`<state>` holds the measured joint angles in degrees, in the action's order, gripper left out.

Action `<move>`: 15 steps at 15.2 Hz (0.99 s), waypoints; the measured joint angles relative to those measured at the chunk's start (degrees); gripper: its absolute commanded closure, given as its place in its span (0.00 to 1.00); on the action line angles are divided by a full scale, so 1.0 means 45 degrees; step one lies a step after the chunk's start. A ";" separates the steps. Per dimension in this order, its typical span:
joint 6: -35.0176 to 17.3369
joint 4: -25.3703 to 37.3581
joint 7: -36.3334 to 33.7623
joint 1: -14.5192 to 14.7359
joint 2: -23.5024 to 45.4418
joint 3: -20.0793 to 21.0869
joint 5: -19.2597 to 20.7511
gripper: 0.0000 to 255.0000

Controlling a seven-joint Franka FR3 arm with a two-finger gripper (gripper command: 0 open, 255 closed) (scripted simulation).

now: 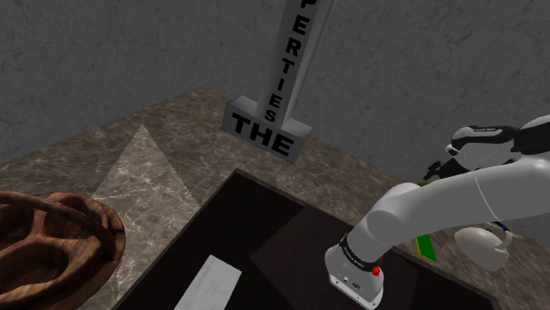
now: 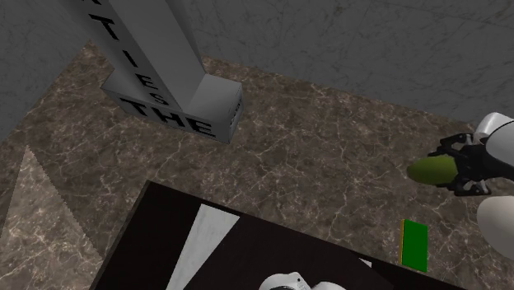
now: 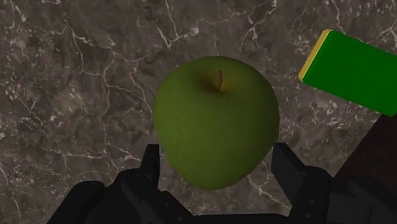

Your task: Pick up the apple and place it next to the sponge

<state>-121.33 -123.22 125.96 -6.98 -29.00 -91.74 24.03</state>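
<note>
A green apple with a short brown stem sits between my black fingers, which clasp it on both sides. My gripper is shut on it. In the second exterior view the apple hangs in the gripper above the marble counter at the right edge. A flat green sponge with a yellow side lies on the counter a short way from the apple. That sponge lies below the apple in the second exterior view, by the dark basin's corner. In the shoulder view the sponge peeks out behind the white arm.
A dark sunken basin cuts into the brown marble counter, with a pale flat strip inside it. A tall grey lettered block stands at the back. A carved wooden bowl sits at the shoulder view's lower left.
</note>
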 measured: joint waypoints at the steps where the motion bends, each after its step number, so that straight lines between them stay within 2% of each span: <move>1: -0.0118 -0.0032 -0.0013 0.0162 -0.0027 -0.0202 0.0062 1.00; 5: -0.0703 -0.0354 -0.0108 0.0637 -0.0150 -0.0900 0.0358 1.00; 15: -0.2029 -0.0714 -0.0563 0.2355 -0.0745 -0.3045 0.1368 1.00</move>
<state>-130.46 -126.43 123.42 3.62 -32.35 -105.44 30.18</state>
